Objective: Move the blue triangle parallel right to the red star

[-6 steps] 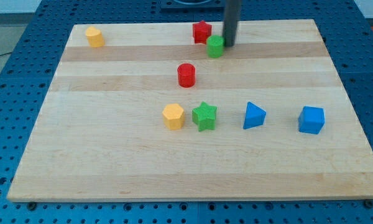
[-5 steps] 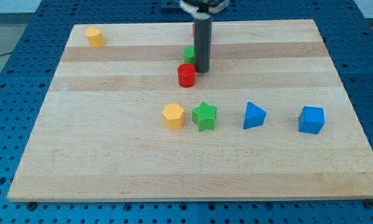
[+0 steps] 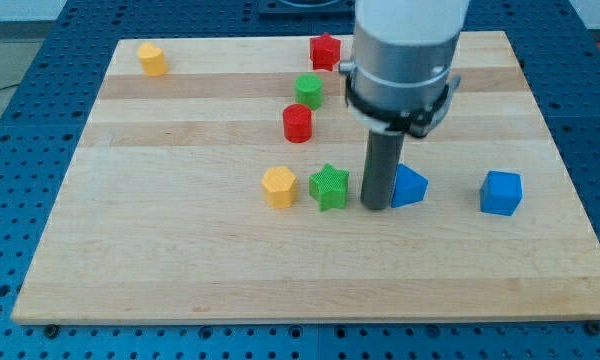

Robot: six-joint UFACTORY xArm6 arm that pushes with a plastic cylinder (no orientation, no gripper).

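Note:
The blue triangle [image 3: 411, 186] lies right of the board's middle. The red star [image 3: 325, 50] sits near the board's top edge, well above it. My tip [image 3: 376, 207] rests on the board against the blue triangle's left side, between it and the green star [image 3: 329, 186]. The arm's grey body [image 3: 405, 55] hangs over the area right of the red star and hides the board there.
A green cylinder [image 3: 308, 90] and a red cylinder [image 3: 297, 123] stand below the red star. A yellow pentagon [image 3: 278, 187] is left of the green star. A blue cube [image 3: 501, 192] is at the right. A yellow block [image 3: 152, 58] sits at the top left.
My tip has moved from beside the green cylinder down and right to the blue triangle's left side. The green cylinder was pushed left and down, away from the red star.

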